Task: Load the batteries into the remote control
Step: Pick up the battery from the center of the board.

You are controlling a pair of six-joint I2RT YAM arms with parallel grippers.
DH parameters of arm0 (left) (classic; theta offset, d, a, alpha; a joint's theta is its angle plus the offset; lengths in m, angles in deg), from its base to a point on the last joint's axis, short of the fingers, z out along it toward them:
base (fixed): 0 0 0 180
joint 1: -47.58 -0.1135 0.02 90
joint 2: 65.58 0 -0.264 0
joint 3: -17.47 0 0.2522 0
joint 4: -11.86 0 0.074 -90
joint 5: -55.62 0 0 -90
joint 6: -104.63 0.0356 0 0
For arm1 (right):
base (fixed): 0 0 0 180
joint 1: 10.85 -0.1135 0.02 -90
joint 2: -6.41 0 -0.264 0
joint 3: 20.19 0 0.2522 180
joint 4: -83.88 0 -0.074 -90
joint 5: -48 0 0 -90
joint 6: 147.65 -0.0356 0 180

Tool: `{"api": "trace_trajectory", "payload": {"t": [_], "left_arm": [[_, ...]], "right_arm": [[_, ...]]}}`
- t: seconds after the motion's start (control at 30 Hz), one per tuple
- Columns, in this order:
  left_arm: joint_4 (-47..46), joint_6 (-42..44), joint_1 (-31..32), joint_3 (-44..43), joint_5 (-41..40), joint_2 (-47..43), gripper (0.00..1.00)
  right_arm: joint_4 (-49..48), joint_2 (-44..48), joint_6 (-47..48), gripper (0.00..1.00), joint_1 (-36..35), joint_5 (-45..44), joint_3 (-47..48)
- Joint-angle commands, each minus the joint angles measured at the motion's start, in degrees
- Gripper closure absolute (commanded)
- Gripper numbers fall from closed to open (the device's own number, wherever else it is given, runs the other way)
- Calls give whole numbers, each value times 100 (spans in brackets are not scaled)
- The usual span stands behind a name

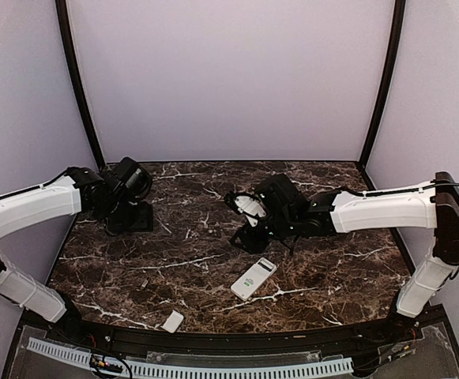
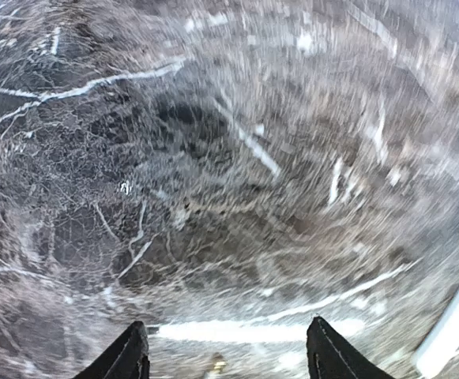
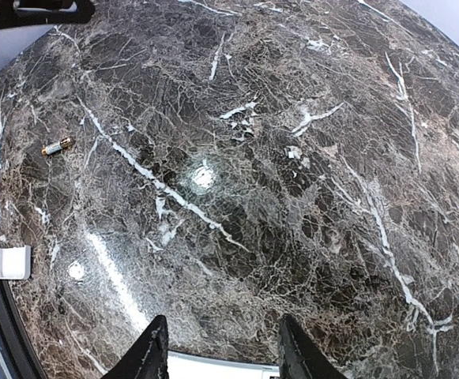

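The white remote control [image 1: 253, 279] lies flat on the marble table, near the front middle. Its edge shows in the right wrist view [image 3: 221, 369] just below my open fingers, and blurred at the right of the left wrist view [image 2: 450, 324]. One small dark battery [image 3: 58, 146] with a gold end lies on the table, far left in the right wrist view. The other battery is not clearly seen. My right gripper [image 1: 249, 237] [image 3: 223, 351] is open and empty just behind the remote. My left gripper [image 1: 130, 219] [image 2: 229, 359] is open and empty at the far left.
A small white cover plate [image 1: 172, 320] lies near the table's front edge and also shows in the right wrist view [image 3: 13, 262]. The left wrist view is motion-blurred, and a tiny yellowish speck [image 2: 217, 365] sits low between its fingers. Purple walls enclose the table.
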Motion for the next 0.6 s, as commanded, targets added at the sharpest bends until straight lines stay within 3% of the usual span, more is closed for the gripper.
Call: {"api": "trace_trajectory", "payload": {"t": [0.0,0.17,0.43,0.57], "left_arm": [[1283,1320,261,-187,395,1041,32],[1498,1513,995,-413,763,2041,31],[1799,1131,1110,-406,599,2246,29],[1686,1146,1121,-238,1072,2458,32]], "right_arm": [[41,-60,-10,55,22,77,152],[114,20,-19,56,1,21,99],[98,47,-76,55,-4,42,-14],[123,44,-69,55,-4,-2,20]]}}
